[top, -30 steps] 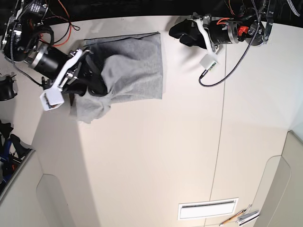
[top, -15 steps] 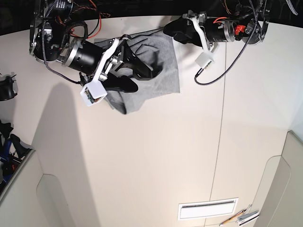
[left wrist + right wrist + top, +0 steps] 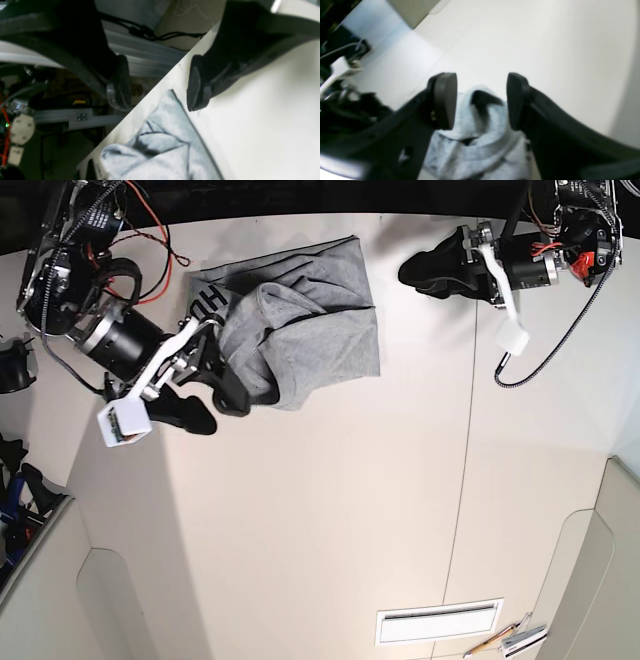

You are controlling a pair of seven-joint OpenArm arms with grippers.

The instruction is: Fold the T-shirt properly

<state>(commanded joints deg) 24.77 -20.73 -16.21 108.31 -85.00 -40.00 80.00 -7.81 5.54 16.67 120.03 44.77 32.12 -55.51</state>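
Observation:
The heather-grey T-shirt (image 3: pixel 320 320) lies bunched near the table's far edge, with a strip of black lettering (image 3: pixel 207 305) showing at its left. My right gripper (image 3: pixel 215 408) is open just off the shirt's lower-left fold. In the right wrist view that gripper (image 3: pixel 481 100) has nothing between its pads, and the rumpled T-shirt (image 3: pixel 475 142) lies beyond them. My left gripper (image 3: pixel 415 272) hovers open to the right of the shirt, apart from it. The left wrist view shows the gripper (image 3: pixel 158 85) spread wide over the table edge, above a corner of the T-shirt (image 3: pixel 165 142).
The white table (image 3: pixel 330 510) has a seam running down its right half. A white vent plate (image 3: pixel 440 620) and pens (image 3: pixel 510 640) lie at the near edge. A black cable (image 3: pixel 545 345) hangs from the left arm. Dark equipment stands beyond the far edge.
My right gripper has drawn back to the lower left, off the shirt, and now stands open. My left gripper has pulled away to the right. The shirt has settled into a bunched heap.

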